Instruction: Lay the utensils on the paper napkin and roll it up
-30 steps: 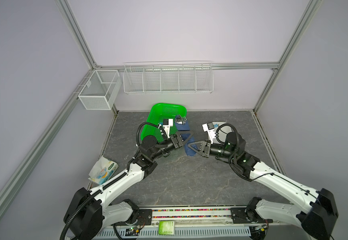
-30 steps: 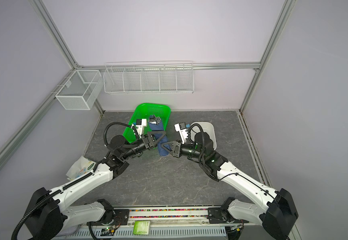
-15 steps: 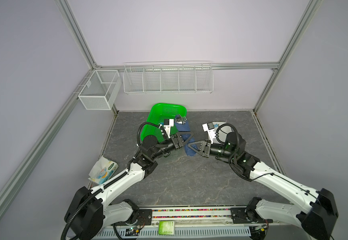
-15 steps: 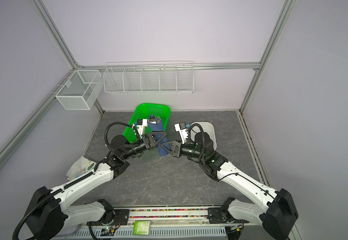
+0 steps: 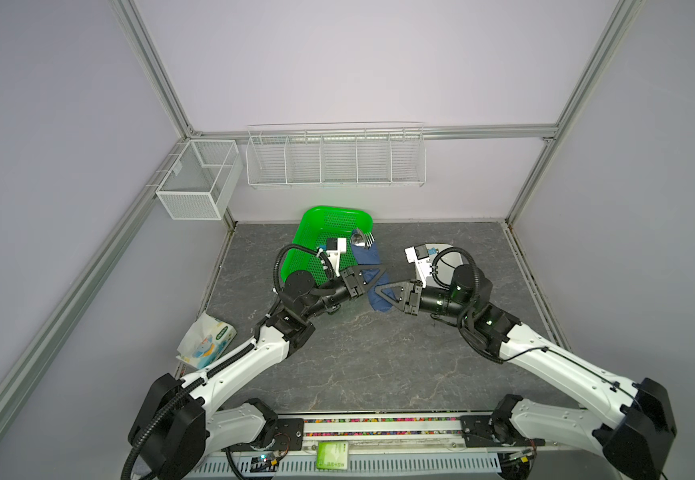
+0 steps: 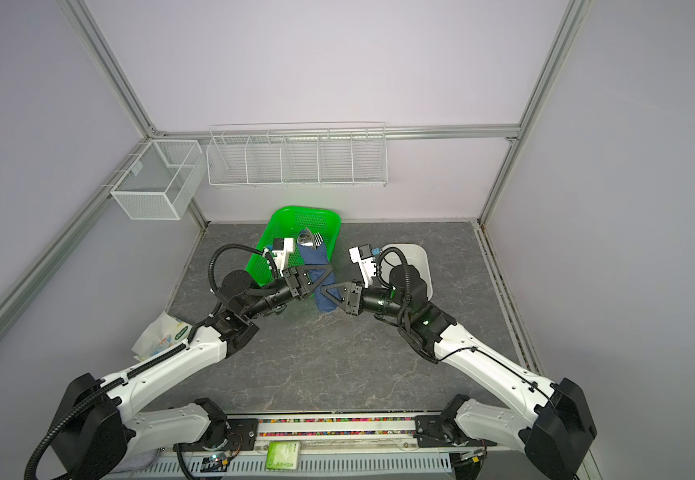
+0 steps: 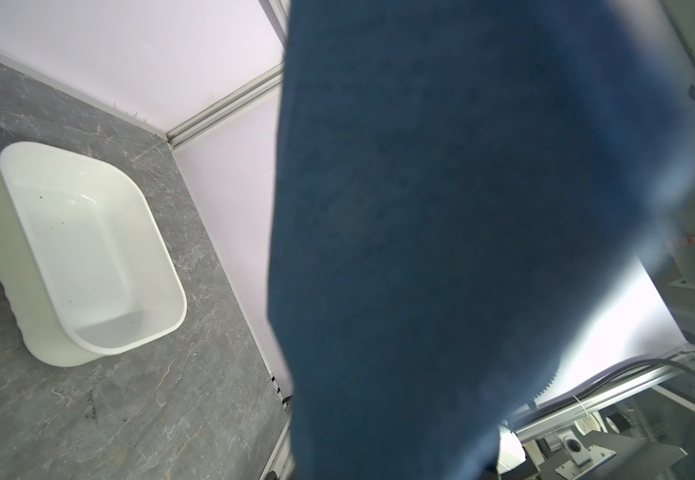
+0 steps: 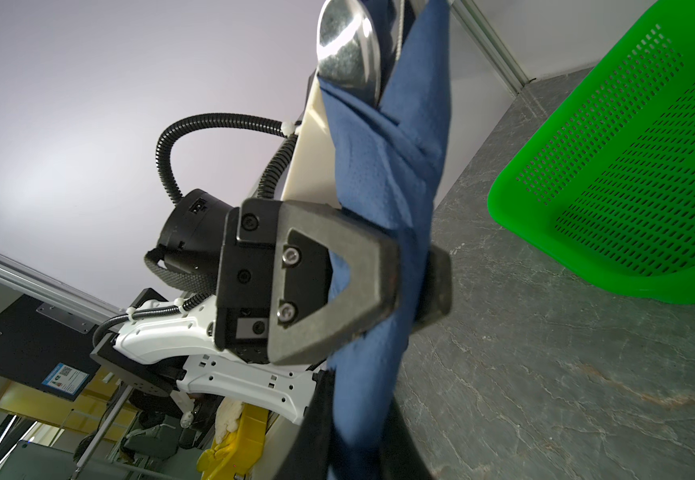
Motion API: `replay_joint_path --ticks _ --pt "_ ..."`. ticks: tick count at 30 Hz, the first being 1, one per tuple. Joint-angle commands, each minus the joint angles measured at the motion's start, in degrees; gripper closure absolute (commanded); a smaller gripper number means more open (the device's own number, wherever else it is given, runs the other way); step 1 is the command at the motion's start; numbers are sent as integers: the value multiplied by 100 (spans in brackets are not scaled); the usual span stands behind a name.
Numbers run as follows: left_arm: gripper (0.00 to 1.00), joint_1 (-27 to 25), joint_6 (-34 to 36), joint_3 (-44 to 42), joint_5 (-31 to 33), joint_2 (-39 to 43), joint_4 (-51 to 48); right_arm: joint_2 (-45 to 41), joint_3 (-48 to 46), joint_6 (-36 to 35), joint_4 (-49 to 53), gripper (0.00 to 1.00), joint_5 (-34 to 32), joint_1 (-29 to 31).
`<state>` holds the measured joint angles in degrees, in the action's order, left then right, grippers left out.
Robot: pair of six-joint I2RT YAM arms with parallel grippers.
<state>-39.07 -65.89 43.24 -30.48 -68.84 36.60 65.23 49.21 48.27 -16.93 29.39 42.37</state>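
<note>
While your left gripper [image 8: 414,286] is clamped across the middle of the rolled napkin [image 5: 368,258], your right gripper [image 5: 374,291] pinches the same roll just nearer you, and the two sets of tips almost meet. In both top views the roll runs from 6 to 12 o'clock. The utensils [image 5: 361,240] poke out of its 12 o'clock end, over the basket [image 5: 325,224] rim. You cannot tell whether its 6 o'clock end touches the table [image 5: 379,357]. At 2 o'clock the tub [image 7: 88,232] stands well apart. Open table stretches from 4 to 8 o'clock, with the tissue pack [image 5: 206,340] at the 8 o'clock edge.
</note>
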Motion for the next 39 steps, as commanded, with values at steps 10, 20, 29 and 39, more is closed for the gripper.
replay_joint_path --ticks 10,20,29,39 --pt "100 0 41 110 27 116 264 -334 -86 -81 308 54 -223 -26" --pt "100 309 135 -18 5 325 -133 -1223 54 -545 2144 26 -2063 -124" --pt "100 519 331 -125 88 794 -784 -863 35 -67 2957 24 -3252 -282" --pt "100 1161 182 -226 -237 1115 -1115 818 580 311 2447 27 -2646 -423"
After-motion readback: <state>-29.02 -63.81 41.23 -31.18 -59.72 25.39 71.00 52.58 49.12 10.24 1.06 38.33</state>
